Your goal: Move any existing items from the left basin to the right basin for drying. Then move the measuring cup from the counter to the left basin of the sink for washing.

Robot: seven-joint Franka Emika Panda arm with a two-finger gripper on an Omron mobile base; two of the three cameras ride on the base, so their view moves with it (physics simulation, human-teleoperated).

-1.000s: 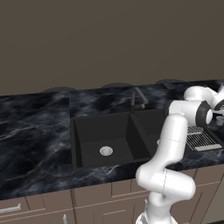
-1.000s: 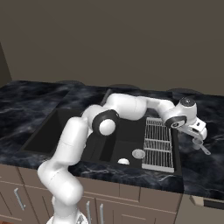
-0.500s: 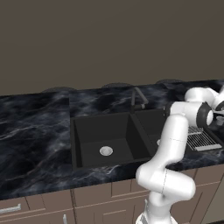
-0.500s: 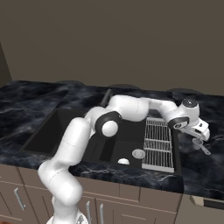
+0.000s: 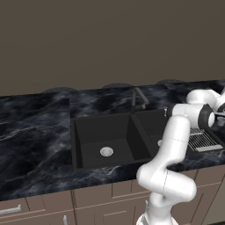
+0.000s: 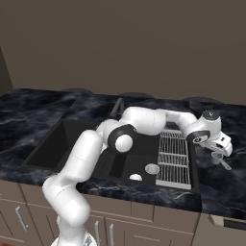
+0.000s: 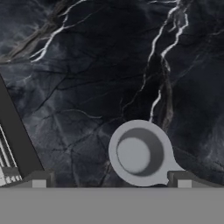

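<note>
- Your tool [image 7: 111, 181] hangs with its fingers spread wide, grasping nothing.
- The small pale grey metallic measuring cup [image 7: 139, 153] stands upright on the glossy black marble tabletop [image 7: 87, 74], directly below, between the fingertips.

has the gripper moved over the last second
Yes, slightly. In the right base view the gripper has edged right, away from the wire rack, and down toward the measuring cup.

No legible text, labels, brands, numbers or signs were found. The measuring cup [image 7: 140, 153], seen from above between the end effector's fingertips, carried no readable graduations. The veined bench [image 7: 109, 65] around it bore no markings, nor did the sink [image 5: 110, 140].
</note>
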